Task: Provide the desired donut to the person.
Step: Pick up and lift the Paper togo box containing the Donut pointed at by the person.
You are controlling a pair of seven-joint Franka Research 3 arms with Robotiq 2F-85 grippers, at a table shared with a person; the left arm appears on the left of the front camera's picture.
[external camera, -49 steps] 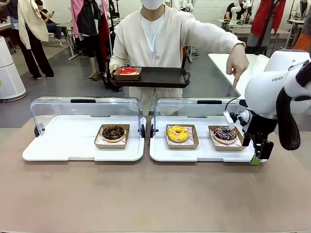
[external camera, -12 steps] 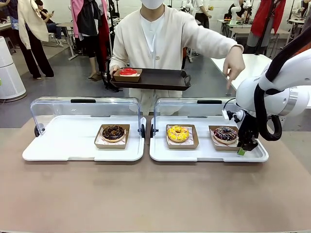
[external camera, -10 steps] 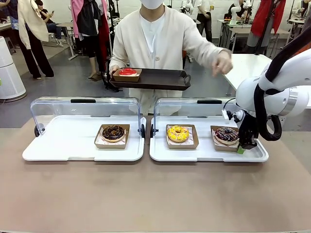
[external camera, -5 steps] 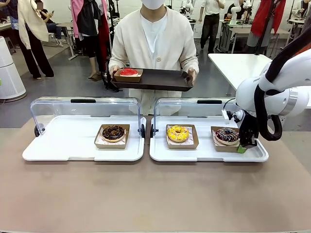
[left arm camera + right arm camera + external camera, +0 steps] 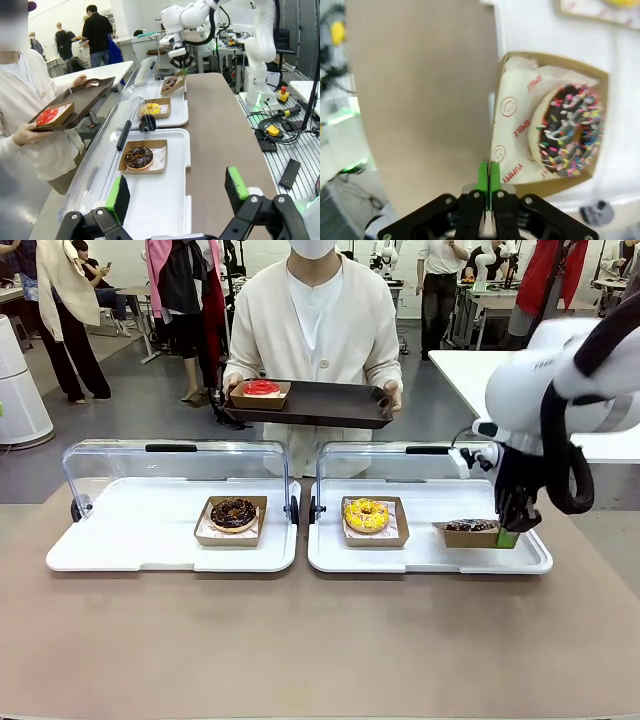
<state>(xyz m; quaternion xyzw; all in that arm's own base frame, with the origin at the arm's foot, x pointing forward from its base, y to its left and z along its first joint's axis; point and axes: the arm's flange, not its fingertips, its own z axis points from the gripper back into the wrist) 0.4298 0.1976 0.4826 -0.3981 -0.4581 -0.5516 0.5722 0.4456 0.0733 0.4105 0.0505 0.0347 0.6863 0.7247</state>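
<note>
The sprinkled chocolate donut (image 5: 468, 526) lies in a brown cardboard box (image 5: 515, 115). My right gripper (image 5: 507, 533) is shut on the box's near edge and holds it tilted at the right white tray (image 5: 420, 558). In the right wrist view the green pads (image 5: 488, 175) pinch that cardboard edge, with the sprinkled donut (image 5: 570, 131) beyond them. The person (image 5: 318, 320) in a cream cardigan stands across the table, both hands on a dark serving tray (image 5: 330, 400). My left gripper (image 5: 177, 189) hangs open past the left end of the left white tray (image 5: 155, 200), holding nothing.
A red donut (image 5: 262, 387) in its box sits on the person's dark tray. A yellow donut (image 5: 366, 514) shares the right white tray. A chocolate donut (image 5: 234, 511) sits on the left one. Clear lids (image 5: 175, 465) stand open behind both trays. Bare brown tabletop (image 5: 300, 640) lies in front.
The person's pointing hand went back to the dark tray. My right gripper closed on the sprinkled donut's box and tilted it.
</note>
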